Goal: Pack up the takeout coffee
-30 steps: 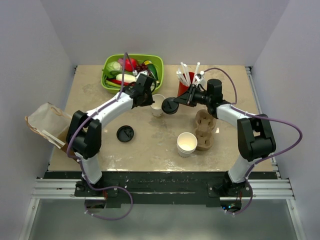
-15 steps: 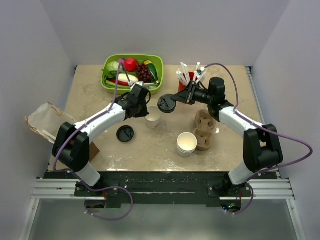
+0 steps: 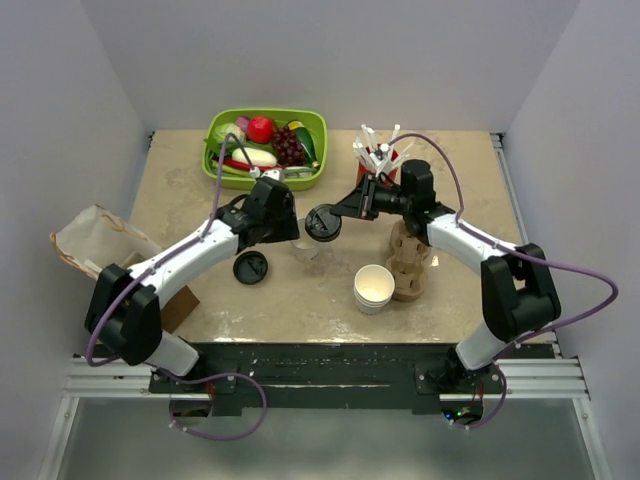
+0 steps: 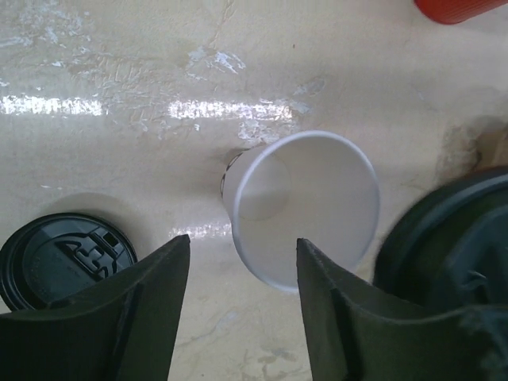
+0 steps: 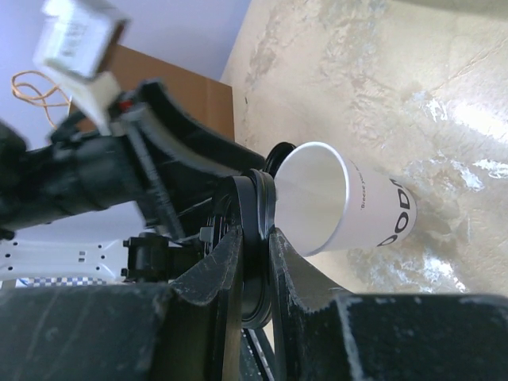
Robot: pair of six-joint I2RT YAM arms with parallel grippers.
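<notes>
The takeout coffee is in two parts now: a small white paper cup [image 4: 305, 208] stands upright and lidless on the table, its rim showing in the top view [image 3: 306, 247]. My left gripper [image 4: 242, 246] is open just short of the cup, its fingers clear of the wall; in the top view the left gripper [image 3: 289, 231] is at the cup's left. My right gripper [image 5: 255, 232] is shut on a black plastic lid [image 5: 260, 208], held roughly flat just right of and above the cup's mouth [image 5: 317, 198]. That lid [image 3: 323, 224] also shows from above.
A second black lid [image 3: 250, 267] lies left of the cup. A stack of lidless white cups [image 3: 373, 286] stands by the brown cardboard carrier [image 3: 409, 262]. At the back are a red cup of straws [image 3: 378, 160] and a green basket [image 3: 220, 165]. A paper bag [image 3: 92, 243] lies left.
The left gripper brought the cup nearer and leftward, set it down and opened. The right gripper followed to the left with the lid.
</notes>
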